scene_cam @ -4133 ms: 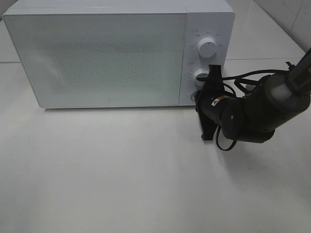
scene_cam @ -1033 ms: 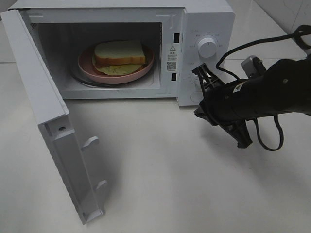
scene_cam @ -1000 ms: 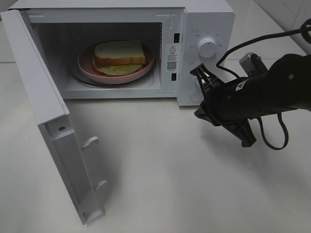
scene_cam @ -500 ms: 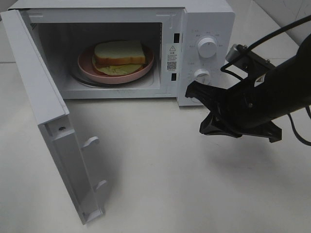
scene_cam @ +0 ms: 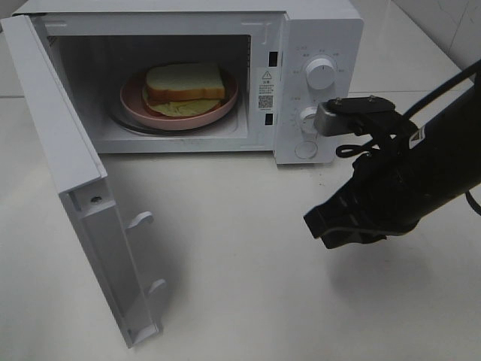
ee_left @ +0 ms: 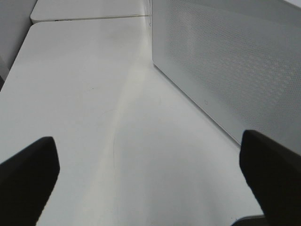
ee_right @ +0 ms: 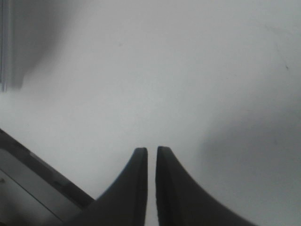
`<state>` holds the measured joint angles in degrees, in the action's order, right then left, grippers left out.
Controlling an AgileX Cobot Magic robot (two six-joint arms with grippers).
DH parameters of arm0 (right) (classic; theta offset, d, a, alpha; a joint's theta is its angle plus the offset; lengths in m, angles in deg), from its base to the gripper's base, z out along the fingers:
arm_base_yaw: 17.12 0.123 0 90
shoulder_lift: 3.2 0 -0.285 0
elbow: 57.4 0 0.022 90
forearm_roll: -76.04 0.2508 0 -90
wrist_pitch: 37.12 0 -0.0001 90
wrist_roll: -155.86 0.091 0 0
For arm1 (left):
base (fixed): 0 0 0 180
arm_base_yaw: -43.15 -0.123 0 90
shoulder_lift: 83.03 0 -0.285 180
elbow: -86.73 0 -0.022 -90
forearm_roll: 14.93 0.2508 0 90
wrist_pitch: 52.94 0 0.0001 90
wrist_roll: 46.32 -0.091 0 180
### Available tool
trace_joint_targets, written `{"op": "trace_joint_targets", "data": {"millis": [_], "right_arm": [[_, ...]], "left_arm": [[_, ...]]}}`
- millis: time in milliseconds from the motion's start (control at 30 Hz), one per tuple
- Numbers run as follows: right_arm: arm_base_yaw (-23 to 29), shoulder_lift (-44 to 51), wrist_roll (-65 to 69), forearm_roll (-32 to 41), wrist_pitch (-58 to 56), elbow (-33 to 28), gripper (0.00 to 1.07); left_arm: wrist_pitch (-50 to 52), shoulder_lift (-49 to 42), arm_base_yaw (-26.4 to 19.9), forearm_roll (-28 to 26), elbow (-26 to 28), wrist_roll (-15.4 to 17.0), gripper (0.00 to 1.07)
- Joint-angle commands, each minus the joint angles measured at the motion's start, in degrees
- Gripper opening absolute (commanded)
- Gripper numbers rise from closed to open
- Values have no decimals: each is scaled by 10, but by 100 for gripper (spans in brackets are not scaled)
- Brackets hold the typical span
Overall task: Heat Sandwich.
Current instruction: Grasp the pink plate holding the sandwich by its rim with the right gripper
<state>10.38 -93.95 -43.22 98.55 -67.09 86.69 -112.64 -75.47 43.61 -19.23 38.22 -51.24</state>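
The microwave (scene_cam: pixel 323 30) is standing across the 12 o'clock part of the counter (scene_cam: pixel 225 301) in the high view, and its door (scene_cam: pixel 83 188) is swinging out toward 8 o'clock, its lower corner nearing the frame's bottom edge. Between the door's free edge and the right arm at 3 to 4 o'clock, a broad stretch of bare counter is lying open toward 6 o'clock, and the mouth of the cavity is facing it unobstructed. The sandwich (scene_cam: pixel 184 81) is sitting on the pink plate (scene_cam: pixel 135 101) inside the cavity, at about 11 o'clock, well apart from both arms. The right arm is running off the frame at 3 o'clock, and a grey housing on it is covering part of the lower dial (scene_cam: pixel 307 118). The left arm is not appearing in the high view; its wrist camera is looking along the counter beside the door's perforated outer face (ee_left: pixel 225 61). The left end effector (ee_left: pixel 146 139) is spreading wide and gripping nothing, its fingers cut off by the frame. The right end effector (scene_cam: pixel 319 226) (ee_right: pixel 151 149) is hanging over bare counter with only a thin slit between its fingers, gripping nothing.
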Motion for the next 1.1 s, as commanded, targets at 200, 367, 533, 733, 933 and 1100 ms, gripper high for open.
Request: {"op": "trace_joint_targets", "data": {"millis": [200, 367, 533, 733, 933, 1100], "right_arm": [[-1, 7, -258, -5, -10, 1, 12], [-1, 7, -408, -26, -9, 1, 13], [-1, 7, -539, -29, -9, 1, 14], [-1, 7, -653, -30, -5, 1, 16], [-1, 7, -669, -30, 30, 1, 37], [-1, 7, -663, -30, 49, 1, 60]], "left_arm": [[9, -13, -1, -4, -2, -1, 103], [9, -13, -1, -4, -2, -1, 103], [9, -13, -1, -4, -2, -1, 103], [9, -13, -1, -4, -2, -1, 103], [9, -13, -1, -4, -2, -1, 103], [9, -13, -1, -4, -2, -1, 103]]}}
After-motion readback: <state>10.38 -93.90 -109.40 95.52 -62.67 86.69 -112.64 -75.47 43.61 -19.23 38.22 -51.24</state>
